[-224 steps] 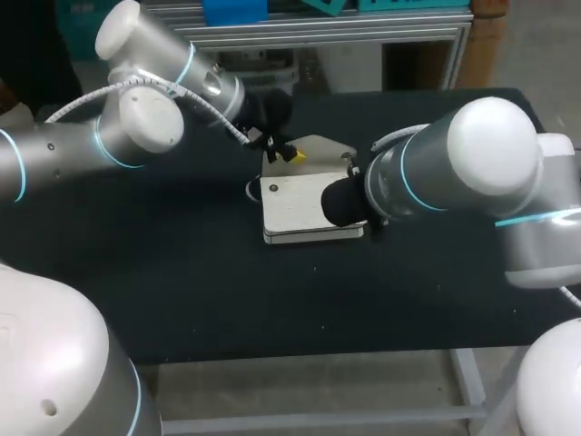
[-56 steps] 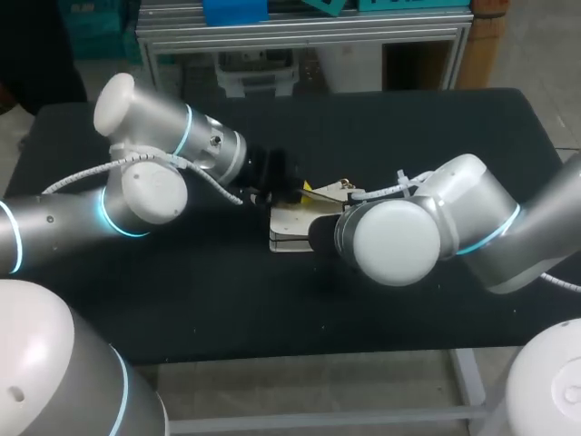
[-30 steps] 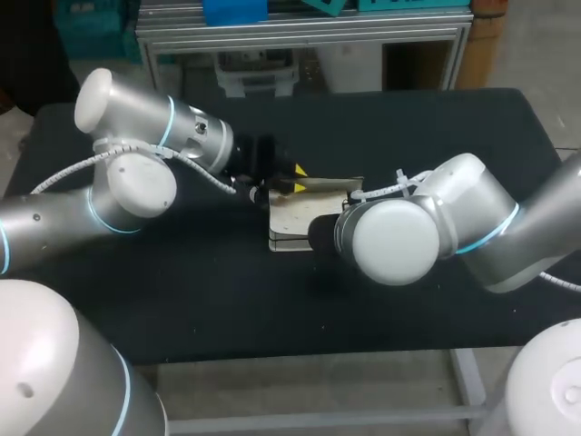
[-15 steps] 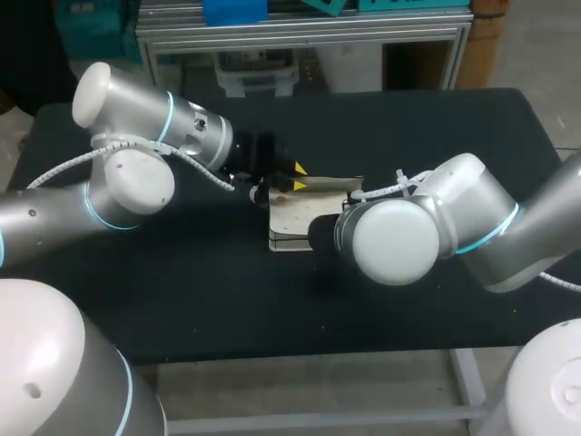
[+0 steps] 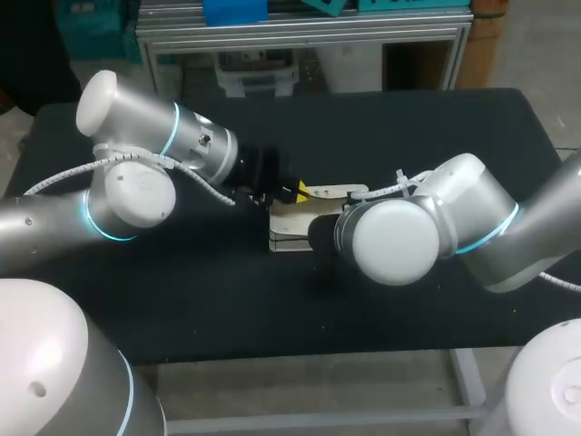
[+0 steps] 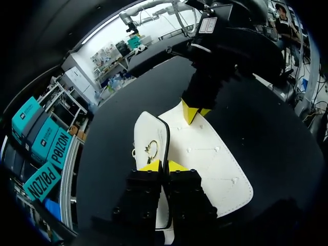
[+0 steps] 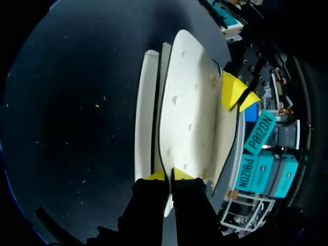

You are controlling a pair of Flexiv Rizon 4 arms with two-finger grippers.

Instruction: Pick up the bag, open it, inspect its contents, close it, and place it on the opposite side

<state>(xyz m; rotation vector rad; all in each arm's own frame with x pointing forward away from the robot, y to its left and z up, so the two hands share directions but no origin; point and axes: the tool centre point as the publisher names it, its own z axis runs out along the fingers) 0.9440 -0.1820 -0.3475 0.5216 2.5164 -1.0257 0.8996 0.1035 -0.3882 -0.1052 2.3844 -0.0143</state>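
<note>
A flat white bag [image 5: 290,220] lies on the black table [image 5: 182,291] near its middle. My left gripper [image 5: 295,192] is at the bag's far left corner; in the left wrist view its yellow tips [image 6: 163,166] pinch the dark-edged flap [image 6: 148,146], so it is shut on the bag [image 6: 205,159]. In the head view my right arm's wrist hides the right gripper. The right wrist view shows that gripper [image 7: 168,175] shut on the bag's [image 7: 187,113] near edge, with the left gripper [image 7: 238,92] at the other end. A metal ring clasp [image 6: 152,148] shows on the flap.
Bare black tabletop [image 5: 427,136] stretches to both sides of the bag and behind it. The table's front edge [image 5: 300,356] runs below my arms. Both forearms hang low over the middle of the table.
The left gripper has moved slightly toward the bag and its tips have come together on the flap. The flap, raised half a second ago, now lies lower. The right arm has moved down.
</note>
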